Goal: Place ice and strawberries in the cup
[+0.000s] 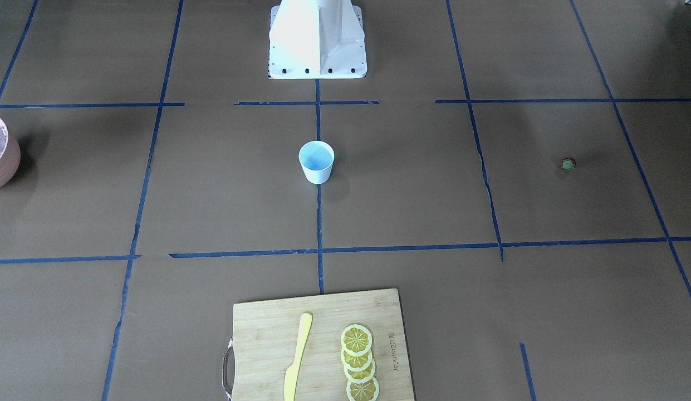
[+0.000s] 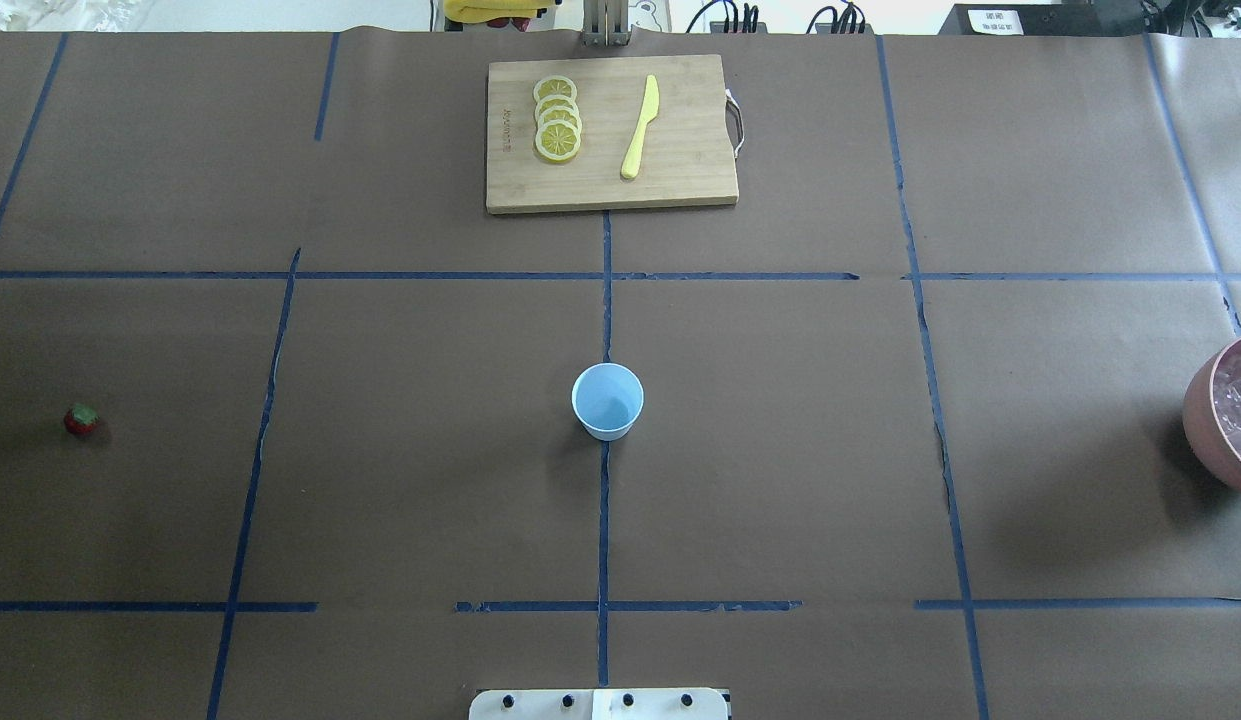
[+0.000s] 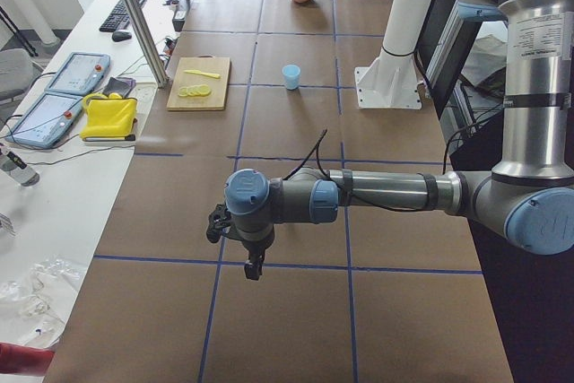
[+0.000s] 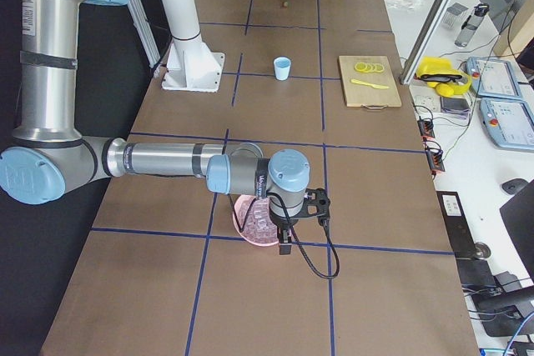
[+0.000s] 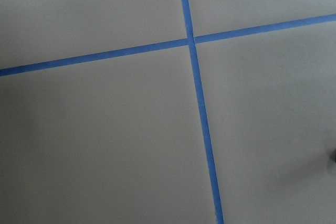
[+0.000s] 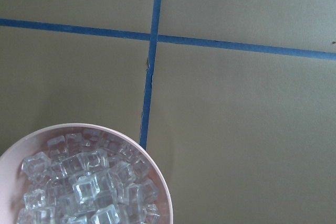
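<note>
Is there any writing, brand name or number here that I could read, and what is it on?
Cutting board: a brand mark printed along one edge, too small to read.
White label beyond the table's far edge: dark print, blurred, unreadable.
No other writing shows legibly.

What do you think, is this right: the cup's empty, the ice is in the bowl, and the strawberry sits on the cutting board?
No. The strawberry lies on the bare table, far from the cutting board, as the overhead view shows.
</note>
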